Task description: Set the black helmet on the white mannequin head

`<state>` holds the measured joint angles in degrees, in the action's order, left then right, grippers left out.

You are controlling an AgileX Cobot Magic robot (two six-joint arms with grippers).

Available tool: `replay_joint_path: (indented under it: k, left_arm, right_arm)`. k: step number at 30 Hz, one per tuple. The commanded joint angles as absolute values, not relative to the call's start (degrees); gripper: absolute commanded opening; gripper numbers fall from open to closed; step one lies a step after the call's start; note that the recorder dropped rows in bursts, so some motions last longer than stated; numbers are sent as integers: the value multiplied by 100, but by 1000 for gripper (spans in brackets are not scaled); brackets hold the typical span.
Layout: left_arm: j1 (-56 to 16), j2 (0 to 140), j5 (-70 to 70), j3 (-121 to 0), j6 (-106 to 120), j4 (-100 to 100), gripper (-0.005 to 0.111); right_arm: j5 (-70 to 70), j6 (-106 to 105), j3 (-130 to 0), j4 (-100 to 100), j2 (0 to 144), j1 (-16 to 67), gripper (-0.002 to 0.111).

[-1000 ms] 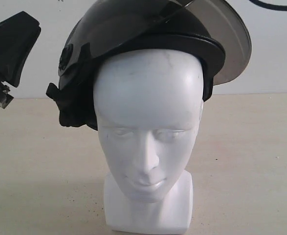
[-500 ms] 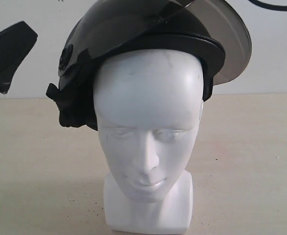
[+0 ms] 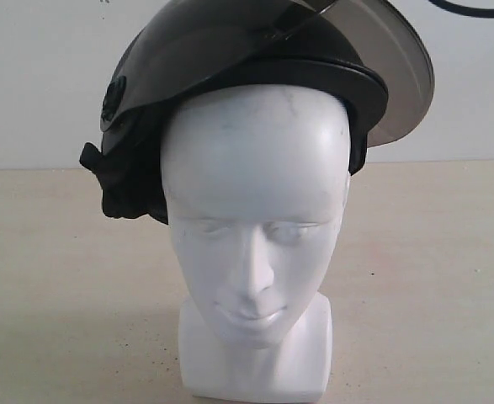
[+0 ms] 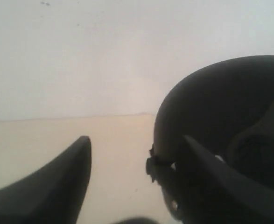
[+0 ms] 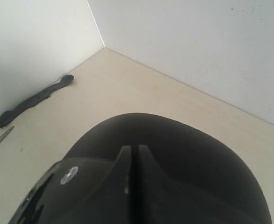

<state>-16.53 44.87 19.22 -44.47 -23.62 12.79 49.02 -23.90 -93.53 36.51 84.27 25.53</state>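
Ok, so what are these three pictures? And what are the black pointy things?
This is a robot with two arms, each ending in a gripper, a two-fingered claw. One picture comes from a camera facing the table: it shows the white mannequin head wearing the black helmet, visor flipped up. The other two come from small cameras on the robot's wrists. The pointy things are gripper fingers. The left gripper is open beside the helmet, holding nothing. The right gripper is shut, over the helmet's top; whether it touches, I cannot tell.
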Motion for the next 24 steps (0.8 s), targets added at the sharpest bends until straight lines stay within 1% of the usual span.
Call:
replay_joint_path:
  k: [1, 3, 6, 10, 13, 16, 19, 24]
  left_arm:
    - [-1630, 4438, 3897, -5041, -2067, 1114, 52]
    - [-1630, 4438, 4223, -5066, -1450, 679, 49]
    - [-1630, 4364, 4309, -5066, 387, -511, 45]
    - [-1630, 4266, 4366, -5055, 3130, -2542, 45]
    - [-1630, 4253, 4356, -5017, 4758, -3177, 45]
    - [-1630, 4253, 4188, -4917, 5385, -3237, 45]
    - [-1630, 4298, 3773, -4751, 5509, -3191, 47]
    - [-1630, 4580, 3538, -4644, 5658, -3366, 61]
  right_arm:
    - [5659, -2390, -9262, 3305, 8518, 2585, 0]
    - [5648, -2390, -9262, 3305, 8518, 2585, 0]
    - [5636, -2390, -9262, 3305, 8518, 2585, 0]
    - [5625, -2390, -9262, 3246, 8518, 2585, 0]
    - [5625, -2390, -9262, 3246, 8518, 2585, 0]
    - [5625, -2390, -9262, 3246, 8518, 2585, 0]
    - [5610, -2390, -9262, 3247, 8518, 2585, 0]
    - [5598, -2369, -9262, 3247, 8518, 2585, 0]
